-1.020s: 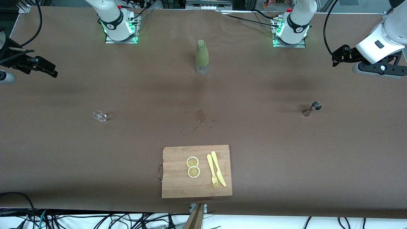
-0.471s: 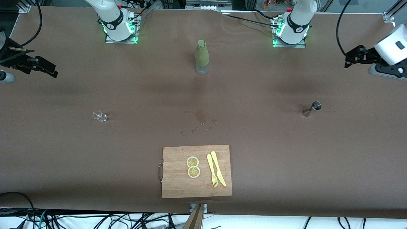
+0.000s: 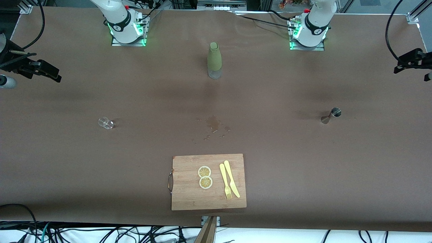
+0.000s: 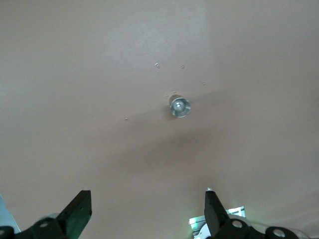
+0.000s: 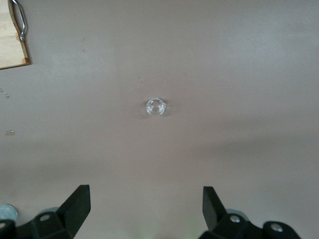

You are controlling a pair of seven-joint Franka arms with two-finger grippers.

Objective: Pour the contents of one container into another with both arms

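A small clear glass [image 3: 105, 123] [image 5: 155, 106] stands on the brown table toward the right arm's end. A metal jigger [image 3: 331, 115] [image 4: 179, 106] stands toward the left arm's end. A bottle in a green sleeve [image 3: 214, 60] stands upright between the two arm bases. My left gripper [image 4: 147, 208] hangs open and empty high over the table's end, with the jigger well ahead of it. My right gripper [image 5: 144, 204] [image 3: 54, 76] is open and empty too, up over its own end of the table, with the glass ahead of it.
A wooden cutting board [image 3: 189, 195] with a metal handle [image 5: 17, 20] lies at the table's edge nearest the front camera. It carries two lemon slices [image 3: 205, 177], a yellow fork [image 3: 225, 182] and a yellow knife [image 3: 232, 179]. Wet spots [image 3: 213, 124] mark the middle of the table.
The left arm has swung outward toward its end of the table, so that most of it is out of the front view. The right arm has not moved.
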